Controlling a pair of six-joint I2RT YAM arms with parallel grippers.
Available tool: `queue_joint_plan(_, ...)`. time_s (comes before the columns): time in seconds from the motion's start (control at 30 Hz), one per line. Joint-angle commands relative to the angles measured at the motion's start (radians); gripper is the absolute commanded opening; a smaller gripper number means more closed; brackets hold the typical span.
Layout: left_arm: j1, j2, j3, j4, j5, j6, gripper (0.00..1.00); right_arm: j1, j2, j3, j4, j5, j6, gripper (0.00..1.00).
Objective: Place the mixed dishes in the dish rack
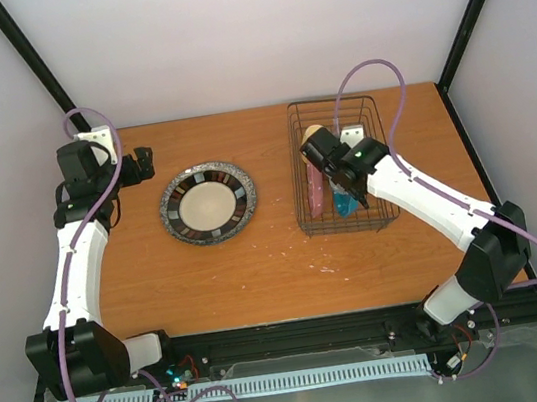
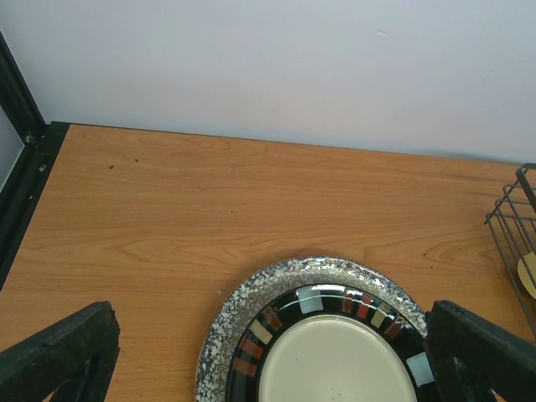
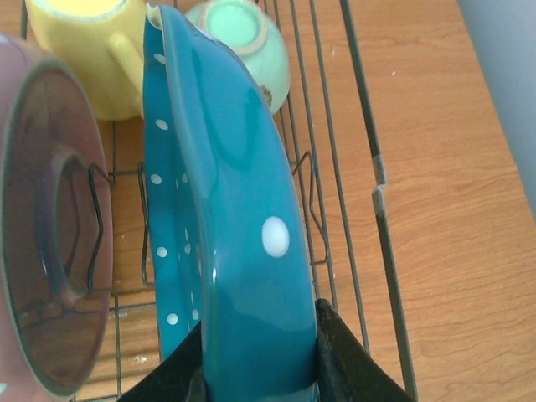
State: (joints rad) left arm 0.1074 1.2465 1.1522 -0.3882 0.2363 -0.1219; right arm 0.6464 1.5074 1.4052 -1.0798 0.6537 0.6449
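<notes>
Right wrist view: right gripper [image 3: 260,373] closed down to plate thickness on the near rim of the teal dotted plate [image 3: 243,218], one finger on each face. Plate standing on edge inside the dish rack [image 3: 381,193], long axis running straight away from the jaws toward the rack's far end, with the pink dotted plate [image 3: 50,226] just beside it on the left, also upright. Beyond both, at the far end, the yellow handled mug [image 3: 84,42] and the small mint-green bowl [image 3: 243,42] side by side. Cannot tell whether the teal plate's bottom edge already rests on the wires; probably a matter of seating it between dividers and letting go. Top view: two dishes not yet loaded, out on the table [image 1: 287,259] well apart from the rack on its left, the dark-rimmed plate [image 1: 207,206] lying flat and centred on the grey speckled plate [image 1: 247,189]. Left gripper [image 1: 142,164] near that stack, off its far-left edge, spread wide and holding nothing; in the left wrist view, stack's far rim low between the two fingers, directly ahead and below. Clearly the nearer arm for those two, the right one occupied in the rack on the stack's other side. Flat on flat, so likely to call for a pinch on the rim from the side rather than a straight drop.
</notes>
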Motion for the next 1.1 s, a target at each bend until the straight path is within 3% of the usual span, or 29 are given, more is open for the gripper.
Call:
queue_joint_plan(0.0,0.0,-0.001,-0.001,0.029,0.014,0.01,1.0,-0.007,-0.007,-0.01,0.013,0.034,0.031,0.03)
queue_joint_plan(0.37,0.0,-0.008,-0.015,0.032,0.007,0.013,1.0,-0.007,0.091,0.022,0.03,-0.053,-0.029,0.03)
queue_joint_plan(0.57,0.0,-0.004,-0.017,0.031,0.012,0.01,1.0,-0.006,0.097,0.009,0.049,-0.081,-0.031,0.26)
queue_joint_plan(0.9,0.0,-0.002,-0.013,0.028,0.011,0.008,1.0,-0.006,0.079,-0.009,0.124,-0.134,-0.063,0.48)
queue_joint_plan(1.07,0.0,-0.001,-0.015,0.029,0.002,0.008,1.0,-0.007,0.054,-0.014,0.137,-0.111,-0.054,0.53)
